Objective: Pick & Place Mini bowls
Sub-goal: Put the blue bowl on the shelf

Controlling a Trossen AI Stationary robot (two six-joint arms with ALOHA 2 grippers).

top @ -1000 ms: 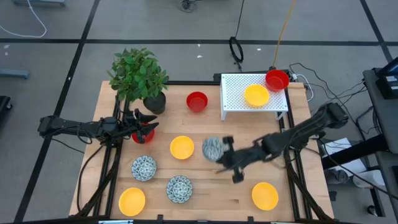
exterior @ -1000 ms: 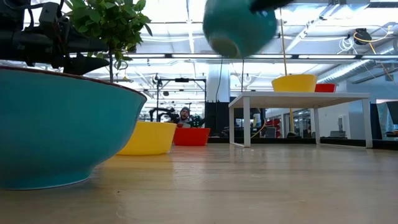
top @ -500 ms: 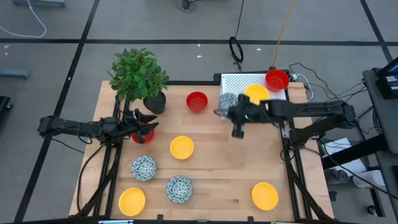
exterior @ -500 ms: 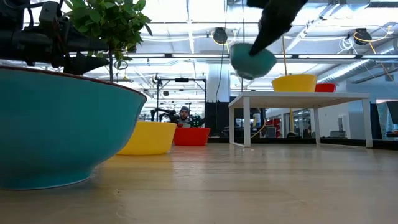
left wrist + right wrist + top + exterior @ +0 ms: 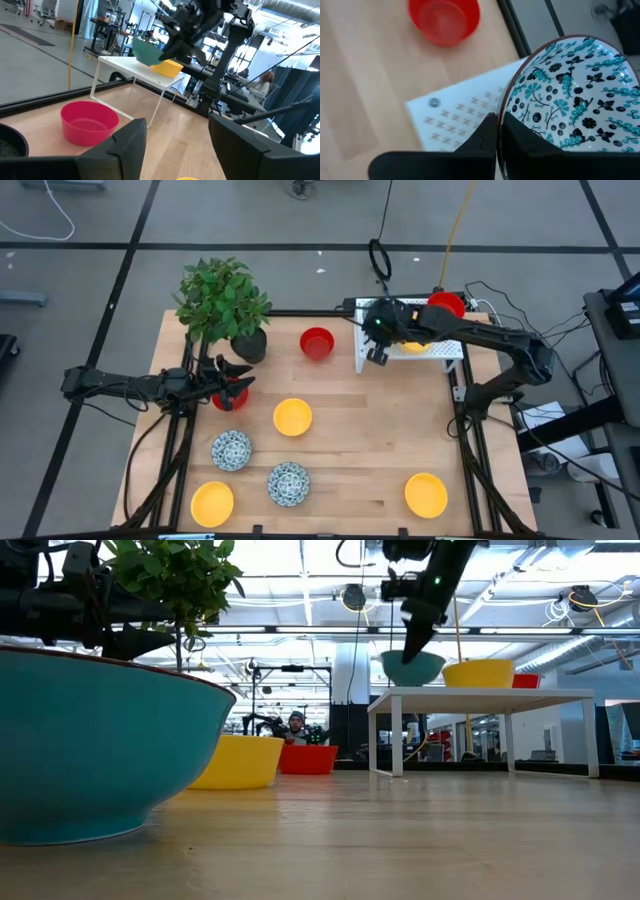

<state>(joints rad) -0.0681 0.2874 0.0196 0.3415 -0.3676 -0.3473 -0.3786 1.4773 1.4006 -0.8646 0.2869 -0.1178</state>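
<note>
My right gripper (image 5: 380, 330) is shut on a white bowl with a blue-green pattern (image 5: 575, 105). It holds the bowl over the left end of the white perforated rack (image 5: 445, 348). In the low view this bowl (image 5: 412, 668) sits just above the rack top (image 5: 480, 693); whether they touch I cannot tell. A yellow bowl (image 5: 412, 333) and a red bowl (image 5: 445, 307) stand on the rack. My left gripper (image 5: 236, 378) is open and waits over a red bowl (image 5: 231, 397) next to the plant pot (image 5: 249, 345). My right gripper pinches the patterned bowl's rim (image 5: 506, 107), with one finger (image 5: 530, 145) inside the bowl and the other (image 5: 482, 137) outside. The fingers come from above, pointing down. The bowl is upright and nearly level beside them.
On the wooden table stand a red bowl (image 5: 317, 343), yellow bowls (image 5: 293, 417) (image 5: 212, 503) (image 5: 427, 494) and two patterned bowls (image 5: 231, 450) (image 5: 288, 483). The leafy plant (image 5: 222, 298) rises at the far left. A person (image 5: 297, 725) sits in the room beyond.
My right gripper carried the patterned bowl from the table's middle toward the far edge, then right to above the rack's left end. It kept the bowl at about the same height, and the bowl went from tilted to nearly level.
</note>
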